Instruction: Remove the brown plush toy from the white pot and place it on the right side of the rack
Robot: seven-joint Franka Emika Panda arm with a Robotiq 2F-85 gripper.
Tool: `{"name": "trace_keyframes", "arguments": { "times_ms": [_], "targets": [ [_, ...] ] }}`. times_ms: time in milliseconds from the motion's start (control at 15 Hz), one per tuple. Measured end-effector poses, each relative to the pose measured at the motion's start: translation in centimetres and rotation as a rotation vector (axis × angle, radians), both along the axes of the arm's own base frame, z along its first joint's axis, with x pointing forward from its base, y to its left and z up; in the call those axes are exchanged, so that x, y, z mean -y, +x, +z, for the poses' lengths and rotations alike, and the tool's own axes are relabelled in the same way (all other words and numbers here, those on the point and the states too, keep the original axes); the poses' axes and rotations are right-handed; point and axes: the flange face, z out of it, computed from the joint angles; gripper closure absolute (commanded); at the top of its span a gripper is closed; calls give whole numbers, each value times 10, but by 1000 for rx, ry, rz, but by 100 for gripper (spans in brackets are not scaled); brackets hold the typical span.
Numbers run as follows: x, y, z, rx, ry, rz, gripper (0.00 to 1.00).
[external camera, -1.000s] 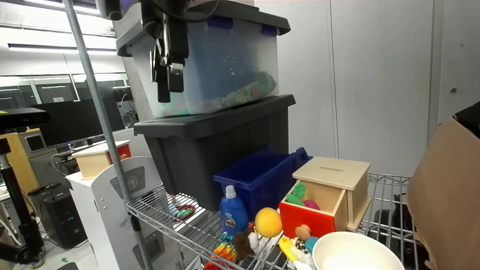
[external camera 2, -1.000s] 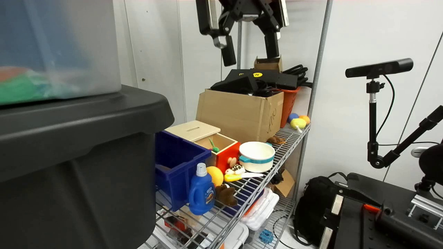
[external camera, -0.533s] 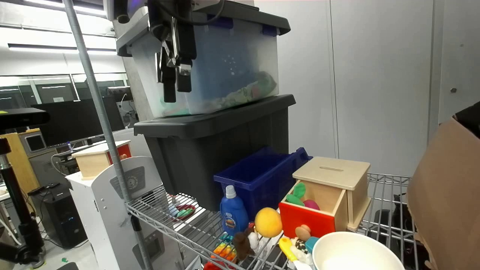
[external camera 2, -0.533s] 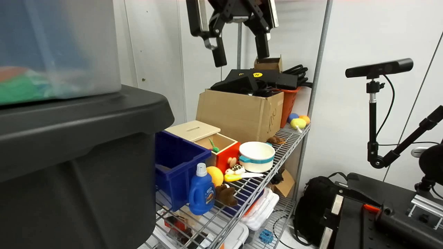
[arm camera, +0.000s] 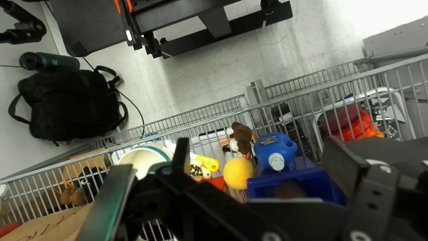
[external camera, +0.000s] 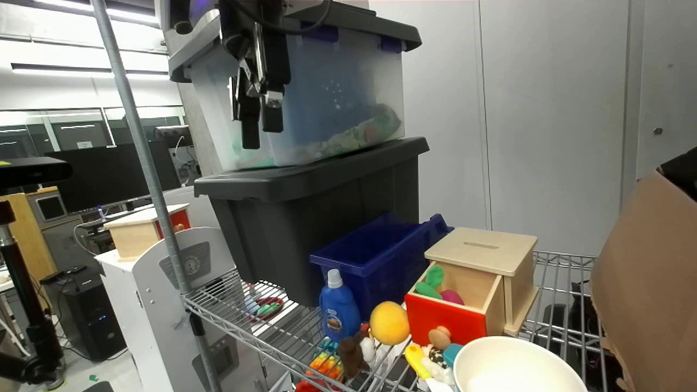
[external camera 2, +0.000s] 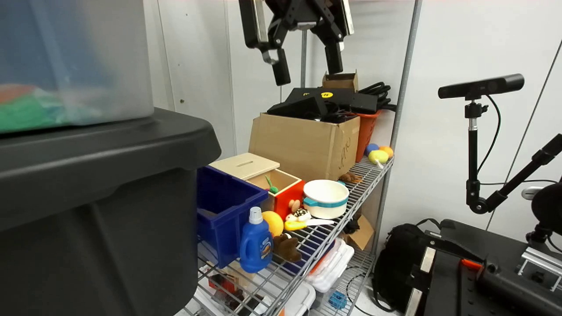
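Pincer hangs high over the rack, tips down, fingers spread well apart w/ a wide gap btwn them; in an exterior view it shows in front of the clear tote. White pot, teal band & handle, stands upright on the rack's wire surface, well below the pincer; what shows of its inside is plain white. Brown plush toy, a small orange-brown lump, is outside the pot, lying on the rack just beyond it, nr the cardboard box; wrist view has it there too. Just beside the pot: wooden box, red drawer out, green & magenta bits inside. Toy knife, yellow handle, lies by the pot's foot, next to a small spotted toy. Further along: orange ball, blue bottle upright w/ white cap, dark-brown soft toy close by, then blue bin & dark grey tote, clear one on top.
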Motion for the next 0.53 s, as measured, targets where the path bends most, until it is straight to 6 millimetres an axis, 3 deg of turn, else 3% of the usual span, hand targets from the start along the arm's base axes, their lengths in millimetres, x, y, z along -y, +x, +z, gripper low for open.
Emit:
{"name": "trace_keyframes", "arguments": {
  "times_ms": [533],
  "targets": [
    [22,1,0,-1,-3,-37,0]
  ]
}}
